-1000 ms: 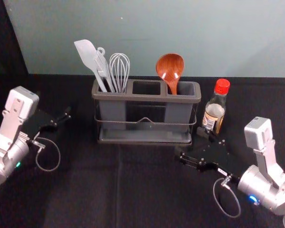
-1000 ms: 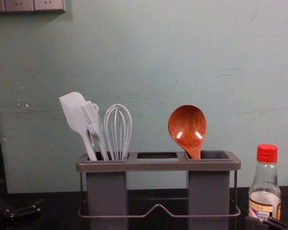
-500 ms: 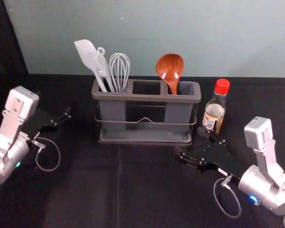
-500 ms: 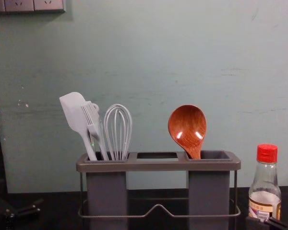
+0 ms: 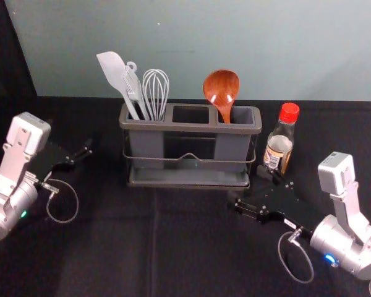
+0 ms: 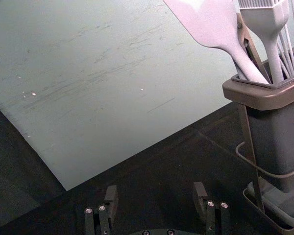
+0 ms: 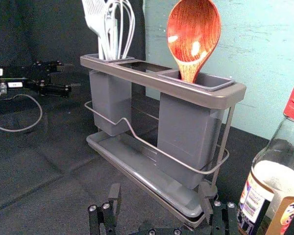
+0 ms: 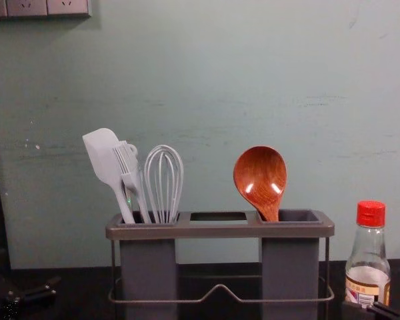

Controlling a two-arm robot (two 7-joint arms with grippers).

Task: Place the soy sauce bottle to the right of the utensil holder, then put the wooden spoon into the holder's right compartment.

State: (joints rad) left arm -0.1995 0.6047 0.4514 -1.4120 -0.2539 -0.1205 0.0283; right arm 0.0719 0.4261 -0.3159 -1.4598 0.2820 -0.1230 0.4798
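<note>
We see the holder (image 5: 190, 127) standing upright on the dark cloth (image 5: 120, 247), in front of the pale green wall (image 5: 191, 49). The bottle (image 5: 279, 148), with its red cap (image 5: 289, 112) on, stands upright just beside the holder, on its right side. The spoon (image 5: 221, 93) is in the holder's right compartment, its handle down inside and its reddish-brown bowl up above the rim, leaning a little. In the left compartment we find the spatula (image 5: 114, 71), the brush (image 8: 127, 163) and the whisk (image 5: 155, 90), heads up, the spatula tilting out to the left. Our right gripper (image 5: 246, 185) is low before the holder's right end, close to the foot of the bottle; in the right wrist view its two fingers (image 7: 115, 196) stand well apart, and the bottle is outside them, near one finger. We cannot tell whether that finger touches the glass. Our left gripper (image 5: 72, 133) is parked to the left of the holder, its fingers (image 6: 111, 196) also spread apart. A cable (image 5: 76, 204) loops from the left arm, and another (image 5: 311, 269) from the right.
</note>
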